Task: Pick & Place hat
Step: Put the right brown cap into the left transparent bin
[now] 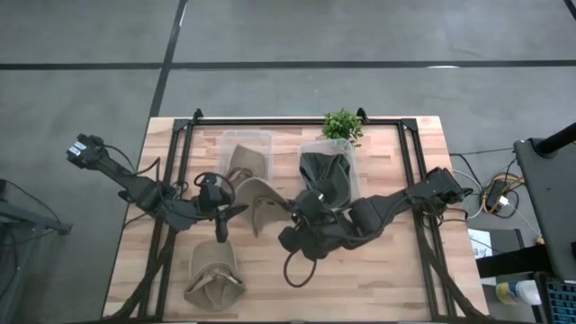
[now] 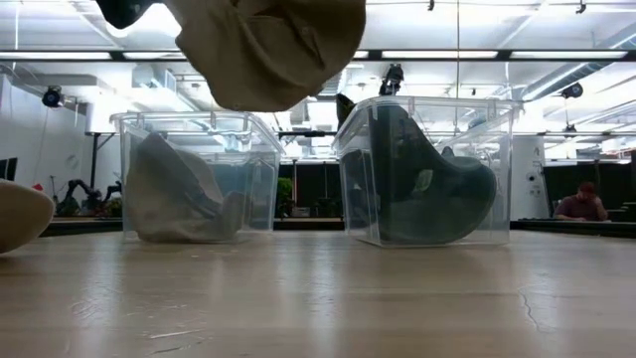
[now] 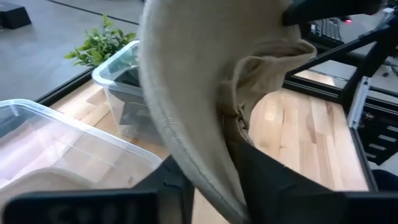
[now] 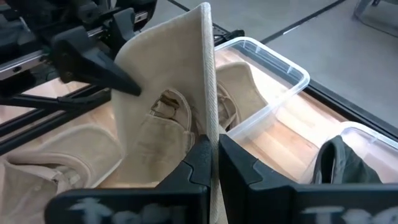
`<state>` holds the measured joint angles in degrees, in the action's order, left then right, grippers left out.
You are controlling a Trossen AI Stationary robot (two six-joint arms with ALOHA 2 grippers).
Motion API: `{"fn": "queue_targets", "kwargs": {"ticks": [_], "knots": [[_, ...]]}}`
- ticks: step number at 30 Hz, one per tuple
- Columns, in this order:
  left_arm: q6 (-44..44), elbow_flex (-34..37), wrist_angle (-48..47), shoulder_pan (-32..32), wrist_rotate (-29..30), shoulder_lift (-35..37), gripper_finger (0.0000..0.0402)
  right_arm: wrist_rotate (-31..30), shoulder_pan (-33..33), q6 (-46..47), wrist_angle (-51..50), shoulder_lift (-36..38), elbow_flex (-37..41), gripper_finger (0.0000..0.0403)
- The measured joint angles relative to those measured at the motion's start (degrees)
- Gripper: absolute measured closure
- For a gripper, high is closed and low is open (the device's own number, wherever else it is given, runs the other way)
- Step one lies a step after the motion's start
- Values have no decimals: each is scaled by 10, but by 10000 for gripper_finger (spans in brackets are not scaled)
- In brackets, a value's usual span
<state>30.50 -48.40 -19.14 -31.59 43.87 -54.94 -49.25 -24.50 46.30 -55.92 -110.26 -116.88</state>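
High view, left to right: my left claw is closing on the one beige hat my right claw pinches, held off the worktop just in front of the left bin. In the right wrist view the right claw's jaws are pressed together on the stiff brim edge; in the left wrist view the left claw's still-open jaws are around the hat's brim edge. I judge the main risk to be a tug between the arms once both grip: if either moves without the other releasing, the brim could slip out or the limp crown could twist. A second risk, as I read it, is the brim catching the bin's thin rim and tipping it. Materials: the hat is coarse woven cotton, with a curved, stitched brim and a slack crown; a second beige hat lies on the near left of the pale, planked worktop. Both bins are clear, rigid plastic; the left holds a beige hat, the right bin a dark hat. A small leafy plant stands behind the right bin.
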Motion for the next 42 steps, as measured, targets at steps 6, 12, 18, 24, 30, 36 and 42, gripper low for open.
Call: {"fn": "queue_targets", "kwargs": {"ticks": [6,12,18,24,30,36,42], "knots": [[4,0,1,1,29,1,388,10,-2,0,-2,0,0,385],[-22,-20,-7,3,29,17,395,21,-4,0,-1,-1,0,352],[-23,-82,-84,10,34,36,396,15,-17,-18,-5,-3,0,304],[46,-160,-234,45,30,37,396,30,-41,-25,-4,-4,4,256],[92,-240,-364,109,31,27,396,30,-71,5,-2,-4,23,229],[102,-266,-396,229,-96,17,397,31,-90,17,22,-4,54,223],[72,-265,-454,401,-242,-8,397,33,-98,13,59,-4,82,229]]}}
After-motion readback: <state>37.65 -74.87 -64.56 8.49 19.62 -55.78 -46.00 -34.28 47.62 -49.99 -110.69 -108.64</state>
